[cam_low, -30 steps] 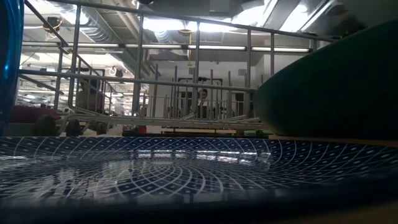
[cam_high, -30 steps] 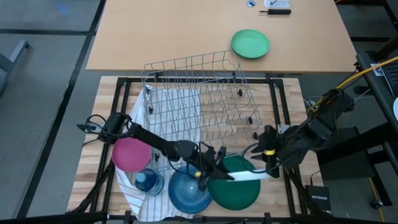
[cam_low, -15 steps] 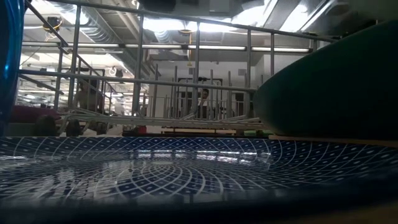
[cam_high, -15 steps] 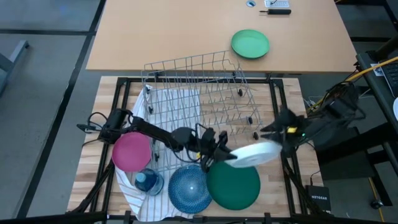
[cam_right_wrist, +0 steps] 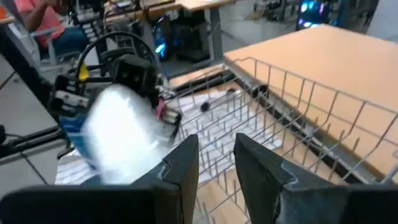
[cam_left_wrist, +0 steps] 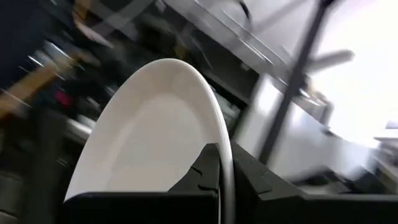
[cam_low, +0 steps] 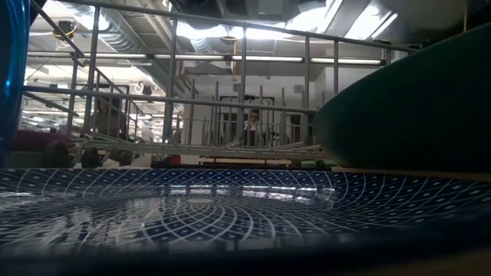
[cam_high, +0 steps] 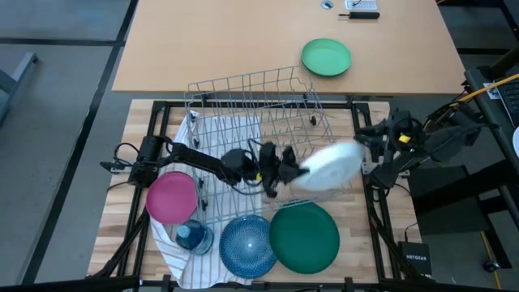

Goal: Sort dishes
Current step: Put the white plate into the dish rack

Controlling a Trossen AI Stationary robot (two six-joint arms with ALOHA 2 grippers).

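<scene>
The wire dish rack in the middle of the frame holds no dish. Just right of centre, the left gripper has its fingers clenched on the rim of the smooth round white plate, which is lifted over the rack's lower right corner. The right gripper is released, close beside the plate. The glossy dark green plate, the patterned blue plate and the magenta plate lie on the bench at lower centre and lower left.

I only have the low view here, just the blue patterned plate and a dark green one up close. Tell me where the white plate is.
Observer: The white plate is in the air over the wire dish rack, by its near right corner.
Operator: Say which gripper has it.
Observer: The left gripper is shut on its rim.
Operator: Report the right arm.
Observer: The right gripper is open, just right of the plate, holding nothing.
</scene>
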